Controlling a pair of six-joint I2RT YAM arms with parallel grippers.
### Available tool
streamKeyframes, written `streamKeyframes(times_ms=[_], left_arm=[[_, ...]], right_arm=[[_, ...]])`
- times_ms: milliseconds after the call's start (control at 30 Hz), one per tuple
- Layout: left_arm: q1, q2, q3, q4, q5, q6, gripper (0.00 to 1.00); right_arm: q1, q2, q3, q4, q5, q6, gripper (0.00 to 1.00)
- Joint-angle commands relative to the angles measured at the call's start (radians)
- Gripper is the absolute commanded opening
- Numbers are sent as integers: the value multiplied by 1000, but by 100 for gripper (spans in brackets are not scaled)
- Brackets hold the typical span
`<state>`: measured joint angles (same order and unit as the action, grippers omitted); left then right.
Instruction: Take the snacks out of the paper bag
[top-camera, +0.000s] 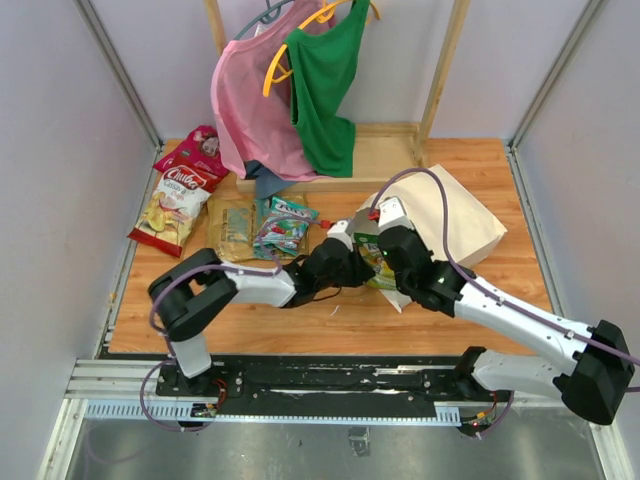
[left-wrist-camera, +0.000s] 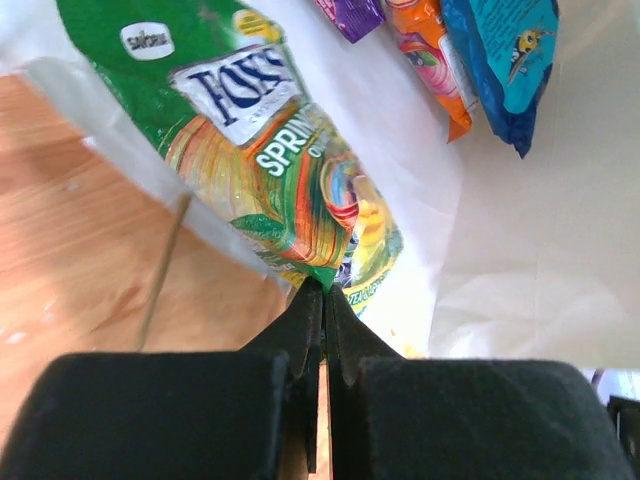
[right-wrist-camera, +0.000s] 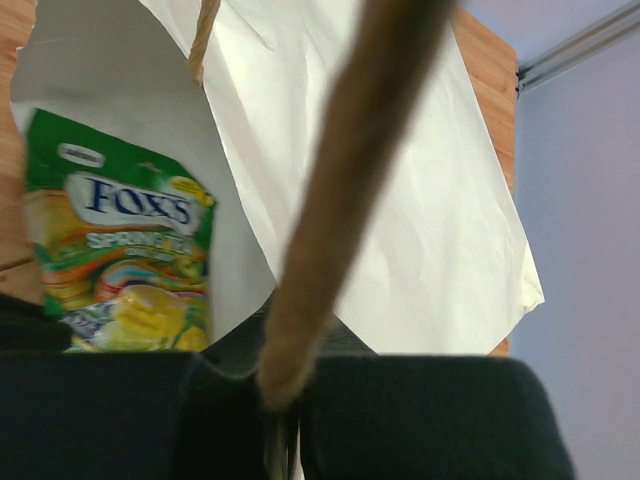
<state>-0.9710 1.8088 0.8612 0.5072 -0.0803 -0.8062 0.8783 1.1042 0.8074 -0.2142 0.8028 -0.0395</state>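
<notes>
Left hand (left-wrist-camera: 322, 292) is pinching the bottom corner of the green candy packet (left-wrist-camera: 270, 170), which is lying at the mouth of the paper bag (top-camera: 460, 215) around the middle of the counter (top-camera: 520, 275). The purple packet (left-wrist-camera: 350, 15), orange packet (left-wrist-camera: 430, 60) and blue packet (left-wrist-camera: 505, 60) are sitting deeper inside. Right hand (right-wrist-camera: 285, 395) is clenching the bag's twisted handle (right-wrist-camera: 340, 200); the red chips packet (top-camera: 175, 208) and pink packet (top-camera: 197, 150) are lying by the counter's far left corner, with the tan packet (top-camera: 233, 232) and teal packet (top-camera: 281, 228) resting between them and the bag.
</notes>
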Motion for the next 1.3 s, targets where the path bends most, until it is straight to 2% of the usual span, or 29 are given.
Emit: streamKeyframes(times_ms=[0,200,367,533,667,733,800,900,967,1133,1200,1267], left_arm=[[-6,-205,-108,-24,-99,89,1],[44,-466,-263,-102,-120,112,0],[171,-707,-359,-229,-87,81,0],[312,-946,-374,-468,-140,66,0],[438,-1048,-375,-570,-129,72,0],[523,-1060,-379,-568,-67,99,0],[634,-1049,-387,-517,60,117,1],[817,-965,-392,-393,302,71,1],[898,-887,-365,-324,423,54,1],[917,-712,-227,-297,514,109,0],[917,-714,-241,-248,511,65,1],[917,-763,-269,-252,440,36,1]], right_arm=[[-20,-28,-13,27,-14,29,1],[-30,-46,-22,28,-38,38,1],[-36,-54,-27,28,-50,41,1],[-40,-59,-30,29,-68,46,1],[-41,-57,-29,29,-80,47,1],[-42,-57,-28,28,-86,49,1],[-42,-55,-29,29,-91,50,1],[-42,-55,-30,29,-95,50,1],[-42,-55,-30,26,-94,51,1],[-42,-53,-32,26,-99,52,1],[-42,-51,-32,22,-96,50,1],[-42,-53,-33,19,-93,49,1]])
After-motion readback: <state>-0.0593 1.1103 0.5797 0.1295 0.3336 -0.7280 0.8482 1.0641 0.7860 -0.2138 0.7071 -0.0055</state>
